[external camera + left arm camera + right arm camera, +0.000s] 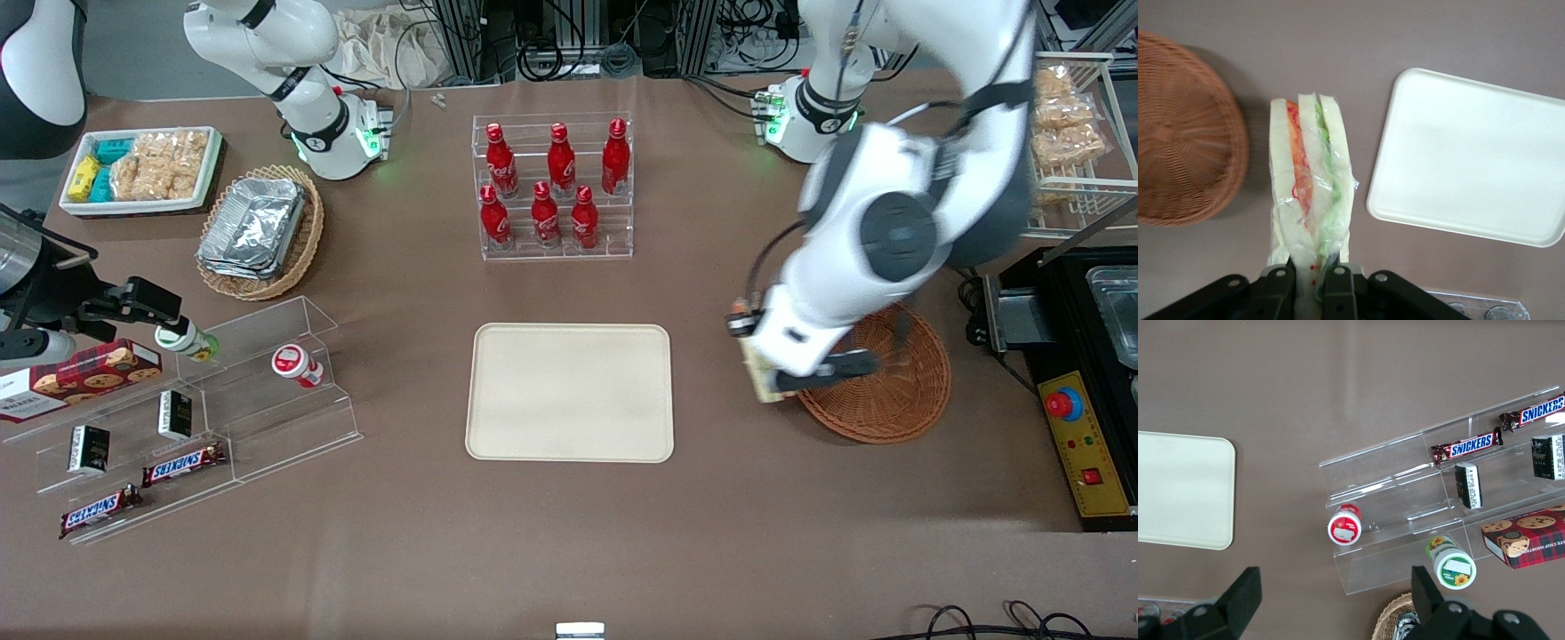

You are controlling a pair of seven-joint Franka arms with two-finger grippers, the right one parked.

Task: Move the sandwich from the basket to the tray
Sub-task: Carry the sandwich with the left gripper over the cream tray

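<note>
Sandwich point(1310, 193) was up in the air, clamped at its narrow end by the gripper point(1310, 283), whose fingers point(1279, 288) were closed tight on the wrapped bread, and it hung over bare table between the basket point(1185, 133) and the tray point(1471, 157). Nearest the front camera sat the tray point(569, 393), nothing on it; a touch farther off and toward the working arm's end, the gripper point(775, 384) rode just beside the basket's point(889, 391) near rim with the sandwich point(761, 373) showing only as a pale sliver. Farther still stood a rack of red bottles point(556, 187). Handling looked delicate: soft bread in a slick clear film, light, easily crushed, so a hold across the flat bread faces with modest squeeze seemed right, and a grip this far toward one end could let the free end droop or swing. The wrist view gave what the front could not: the orange-red and green layers, the crinkled wrap, the fingers biting the film, and clear table under the wedge. The wrist view also showed how much table lay between carried sandwich and tray, and that the basket sat empty.
</note>
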